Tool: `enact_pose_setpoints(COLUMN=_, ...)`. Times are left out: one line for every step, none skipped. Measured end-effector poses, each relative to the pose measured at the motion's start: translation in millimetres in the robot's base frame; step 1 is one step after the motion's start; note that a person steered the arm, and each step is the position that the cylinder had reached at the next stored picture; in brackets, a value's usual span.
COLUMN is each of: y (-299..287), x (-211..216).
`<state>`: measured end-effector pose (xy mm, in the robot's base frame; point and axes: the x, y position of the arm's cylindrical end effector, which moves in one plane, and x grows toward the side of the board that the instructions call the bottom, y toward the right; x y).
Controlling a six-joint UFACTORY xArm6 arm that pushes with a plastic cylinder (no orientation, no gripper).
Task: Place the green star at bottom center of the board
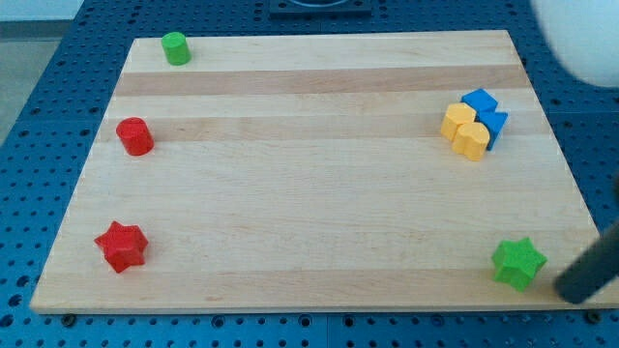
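Observation:
The green star (518, 262) lies near the bottom right corner of the wooden board (319, 193). My tip (574, 291) is the lower end of a dark rod coming in from the view's right edge. It sits just right of and slightly below the green star, a small gap apart, at the board's bottom right edge.
A green cylinder (175, 47) stands at the top left. A red cylinder (134, 136) is at the left edge and a red star (122, 246) at the bottom left. Two yellow blocks (465, 130) and two blue blocks (486, 110) cluster at the right. A blurred white arm part (580, 39) fills the top right corner.

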<state>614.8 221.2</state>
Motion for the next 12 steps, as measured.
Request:
enact_pose_setpoints(y=-47, x=-6)
enact_pose_setpoints(y=-46, x=-5)
enact_pose_setpoints(y=-24, x=4)
enact_pose_setpoints(y=24, x=0)
enact_pose_setpoints(y=36, x=-25)
enact_pose_setpoints(y=27, x=-33)
enact_pose_setpoints(y=-18, x=-33)
enact_pose_setpoints(y=-72, x=-33)
enact_pose_setpoints(y=-121, x=-33)
enact_pose_setpoints(y=-117, x=-33)
enact_pose_setpoints(y=-67, x=-36)
enact_pose_setpoints(y=-46, x=-50)
